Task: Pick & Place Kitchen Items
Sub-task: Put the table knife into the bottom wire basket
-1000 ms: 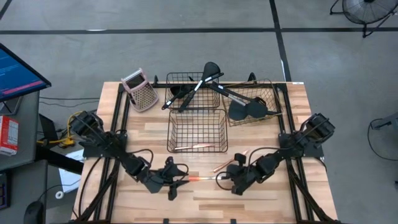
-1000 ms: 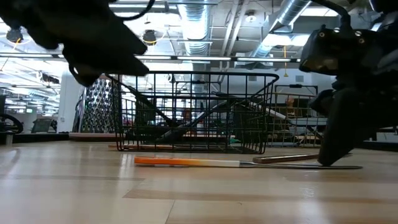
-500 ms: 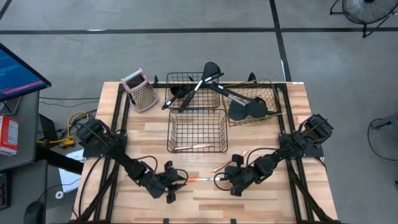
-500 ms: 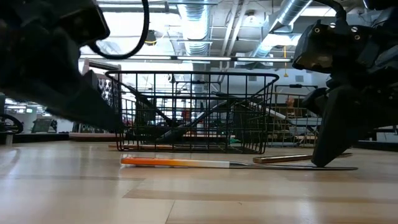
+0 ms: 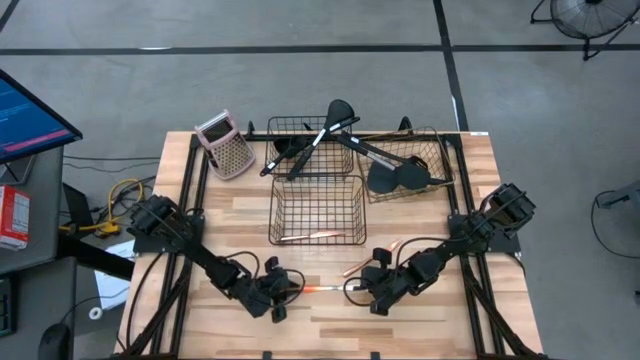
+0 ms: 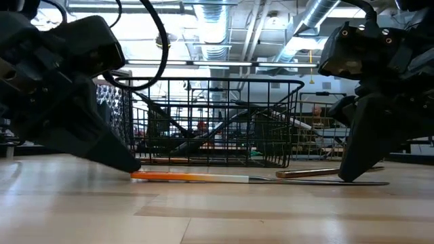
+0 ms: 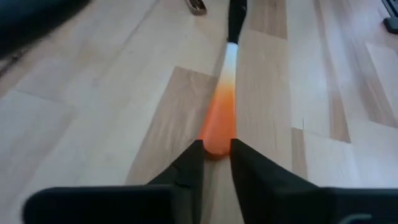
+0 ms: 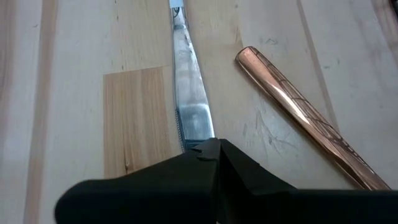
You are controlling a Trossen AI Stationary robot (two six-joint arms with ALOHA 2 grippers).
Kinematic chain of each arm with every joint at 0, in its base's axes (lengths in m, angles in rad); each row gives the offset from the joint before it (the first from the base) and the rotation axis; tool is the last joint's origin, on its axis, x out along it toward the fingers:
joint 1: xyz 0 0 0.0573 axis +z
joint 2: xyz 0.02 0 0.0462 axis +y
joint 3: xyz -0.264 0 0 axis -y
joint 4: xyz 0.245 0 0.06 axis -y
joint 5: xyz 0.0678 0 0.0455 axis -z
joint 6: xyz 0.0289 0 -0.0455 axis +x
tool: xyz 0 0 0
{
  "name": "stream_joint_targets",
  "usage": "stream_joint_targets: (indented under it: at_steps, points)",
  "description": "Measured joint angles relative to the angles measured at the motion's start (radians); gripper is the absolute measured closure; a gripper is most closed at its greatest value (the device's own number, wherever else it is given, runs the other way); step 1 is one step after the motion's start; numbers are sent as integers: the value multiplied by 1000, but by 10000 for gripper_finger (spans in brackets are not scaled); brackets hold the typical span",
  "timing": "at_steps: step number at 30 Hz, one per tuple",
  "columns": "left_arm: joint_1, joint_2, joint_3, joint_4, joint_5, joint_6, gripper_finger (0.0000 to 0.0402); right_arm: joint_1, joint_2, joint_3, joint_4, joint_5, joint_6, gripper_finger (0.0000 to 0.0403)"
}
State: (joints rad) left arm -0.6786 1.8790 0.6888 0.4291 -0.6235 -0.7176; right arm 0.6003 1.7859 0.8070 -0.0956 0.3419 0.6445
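The orange-handled knife point(image 5: 322, 288) lies flat on the table point(image 5: 420, 330) in front of the baskets. Our left gripper point(image 7: 216, 151) is pinching its handle end, while our right gripper point(image 8: 214, 149), fingers together, pins the blade. We judge the pick is underway; next, a firm grip and lift.

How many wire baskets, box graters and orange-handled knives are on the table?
wire baskets: 3
box grater: 1
orange-handled knife: 1
Total: 5

I see even overhead light, glare from ceiling lamps point(image 6: 163, 39) in my low view, wrist foregrounds blurred
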Motion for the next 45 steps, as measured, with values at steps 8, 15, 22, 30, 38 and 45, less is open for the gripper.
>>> stream_joint_targets:
  at_steps: [8, 15, 22, 30, 38, 45]
  points:
    - [4, 2, 0, 0, 22, 1, 398, -1, -8, 2, -1, -4, 0, 402]
    - [4, 2, 0, -12, 29, 2, 400, 11, -173, 17, -76, 8, -69, 381]
    - [1, -20, 4, -22, 22, -20, 400, 20, -278, 17, -190, 22, -69, 336]
    - [17, -80, 47, 0, -34, 108, 401, 37, -255, 17, -186, 23, -61, 325]
    - [33, -6, 52, 42, -23, 96, 401, 44, -241, 18, -183, 22, -26, 328]
    - [12, 3, 52, 43, -16, 82, 401, 48, -248, 18, -185, 22, -23, 328]
